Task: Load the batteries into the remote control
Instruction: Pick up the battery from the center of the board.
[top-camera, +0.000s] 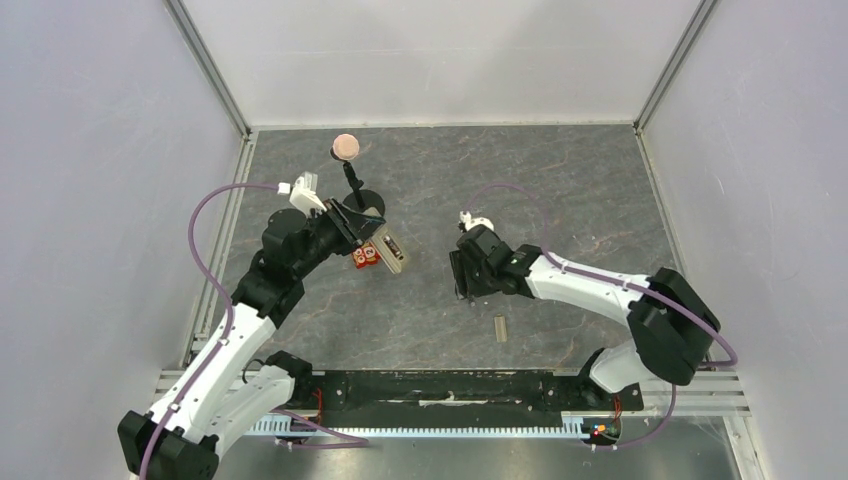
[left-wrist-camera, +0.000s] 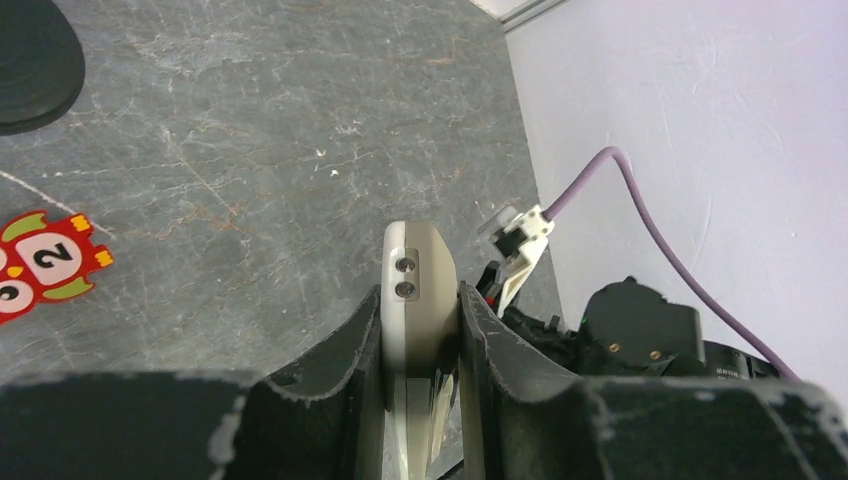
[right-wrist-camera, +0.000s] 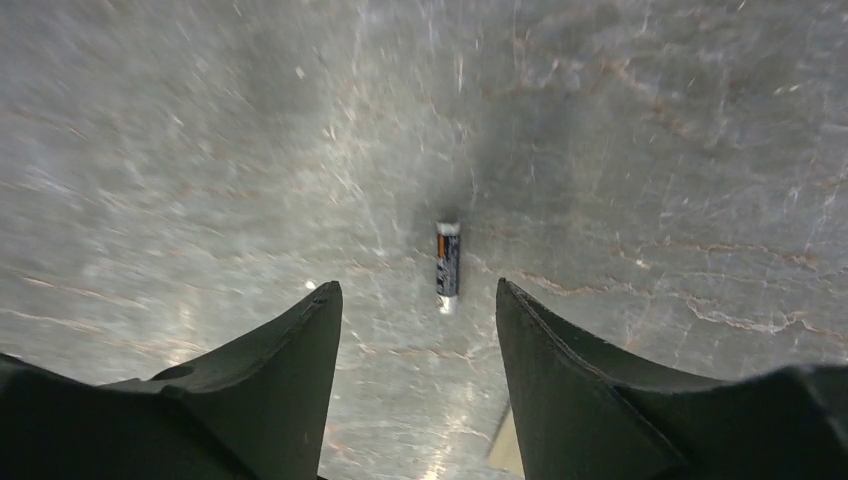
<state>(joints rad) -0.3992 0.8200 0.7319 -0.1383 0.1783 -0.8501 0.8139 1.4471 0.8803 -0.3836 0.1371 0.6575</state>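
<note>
Where the two arms are bolted at the near edge of the grey stone-patterned table (top-camera: 560, 190), the nearest loose item is a small flat beige cover piece (top-camera: 500, 328), lying between the arm bases and the right gripper (right-wrist-camera: 415, 285). Just beyond the cover piece, the right gripper points down at the table with its jaws spread apart and nothing between them. One battery (right-wrist-camera: 447, 267), dark with lighter ends, lies flat on the table just ahead of the fingertips, in line with the gap and closer to the finger on the right of the wrist view; it touches neither finger.

Farther in and to the left, the left gripper (left-wrist-camera: 420, 295) is clamped on the remote control (left-wrist-camera: 420, 260). Both fingers press its long sides, its tan side faces up in the overhead view, and its free end, which bears the open battery slot, points toward the near edge and to the right. A small red gadget (top-camera: 365, 256) with white circles lies on the table just beside the remote control. Farthest back stands a thin black stand (top-camera: 352, 185) on a round base, topped by a pinkish disc (top-camera: 345, 147).
</note>
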